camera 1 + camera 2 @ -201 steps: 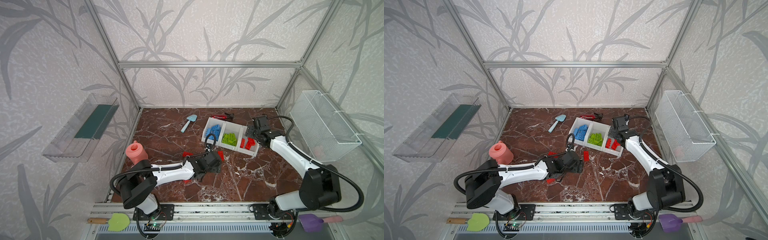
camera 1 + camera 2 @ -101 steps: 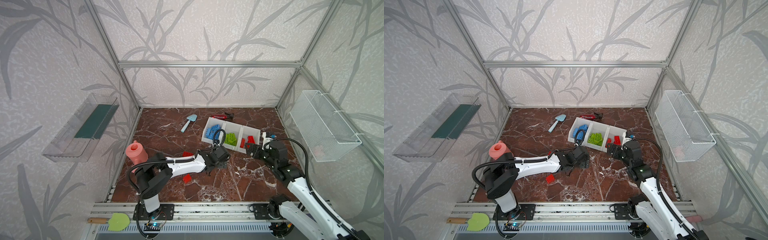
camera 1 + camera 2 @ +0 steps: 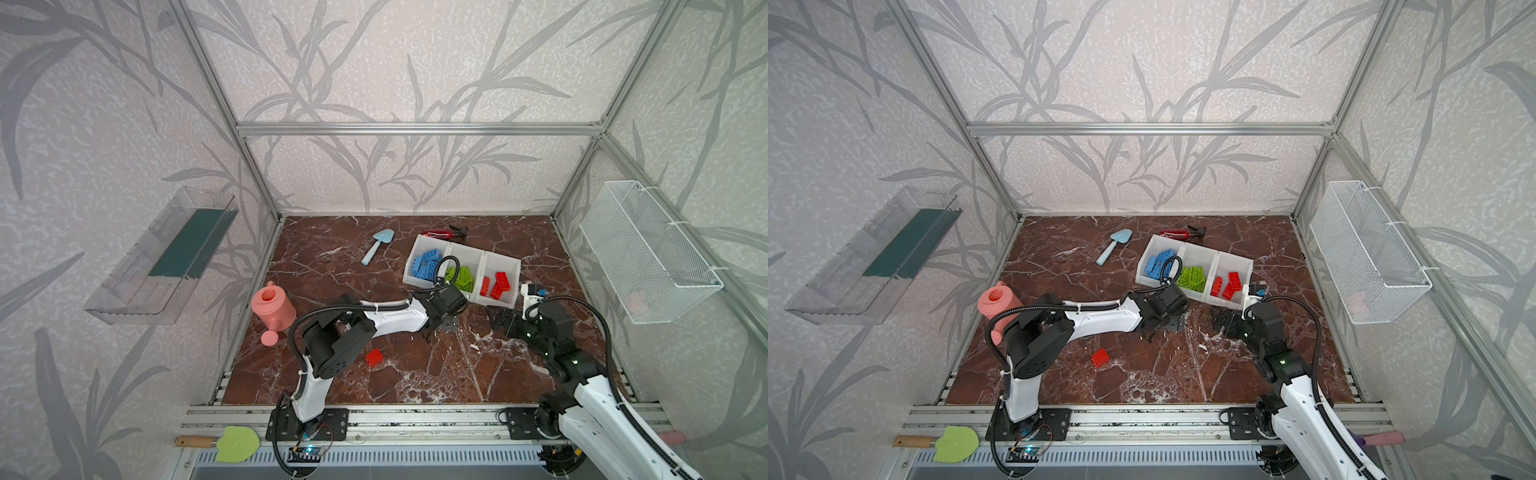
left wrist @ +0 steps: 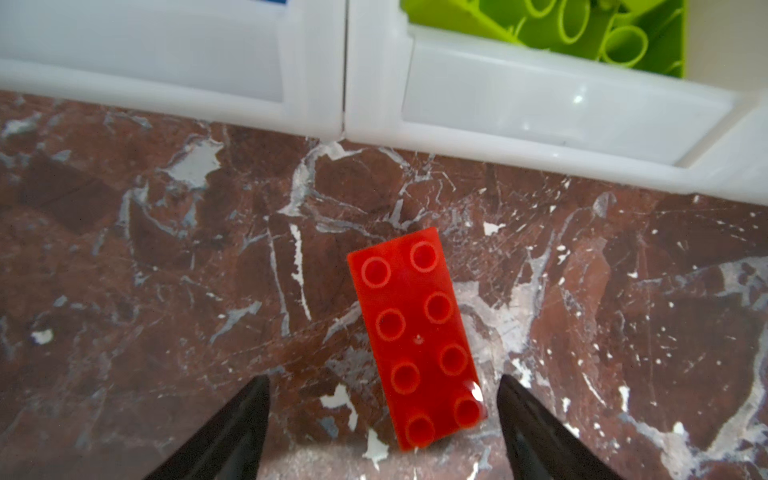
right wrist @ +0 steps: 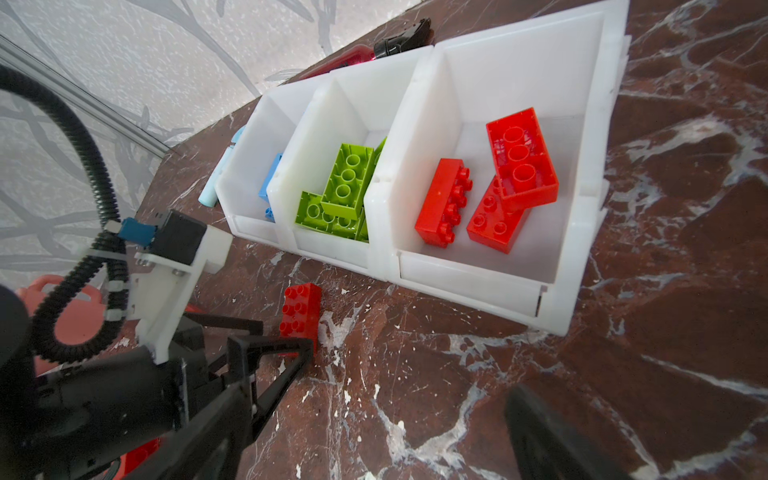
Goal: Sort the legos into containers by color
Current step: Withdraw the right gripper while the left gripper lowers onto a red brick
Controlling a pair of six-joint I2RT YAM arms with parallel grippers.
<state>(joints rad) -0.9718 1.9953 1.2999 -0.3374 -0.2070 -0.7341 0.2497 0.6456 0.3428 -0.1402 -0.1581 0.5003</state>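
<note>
A red lego lies flat, studs up, on the marble floor just in front of the white containers. My left gripper hangs open over its near end, one finger on each side and neither touching. The same lego shows in the right wrist view; in both top views the left gripper hides it. The containers hold blue legos, green legos and red legos. Another red lego lies loose at the front. My right gripper is open and empty, low before the red bin.
A pink watering can stands at the left edge. A light blue trowel and a red spray bottle lie behind the bins. A wire basket hangs on the right wall and a clear tray on the left wall.
My right arm has drawn back from over the red bin to the floor in front of it, with its jaws opened. My left gripper has moved right, over the red lego by the bins.
</note>
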